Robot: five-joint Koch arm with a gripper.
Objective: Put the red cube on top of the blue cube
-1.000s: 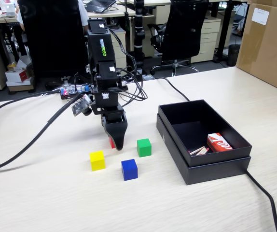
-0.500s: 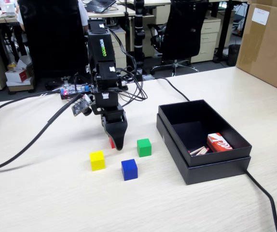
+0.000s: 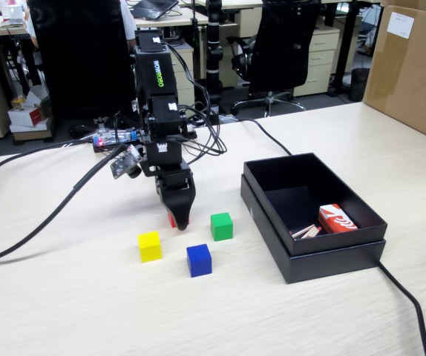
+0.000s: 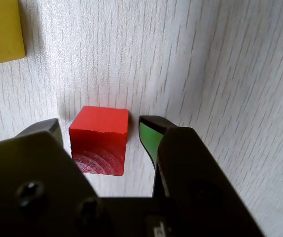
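Nearest the fixed camera sits the blue cube on the bare table. Behind it the gripper straddles the red cube – fingers parted, a small gap each side, nothing held. It looks wooden – light, rigid – best pinched on opposite flat faces

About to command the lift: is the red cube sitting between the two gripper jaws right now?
Yes. In the wrist view the red cube sits on the table between the jaws of the gripper, one tip on each side.
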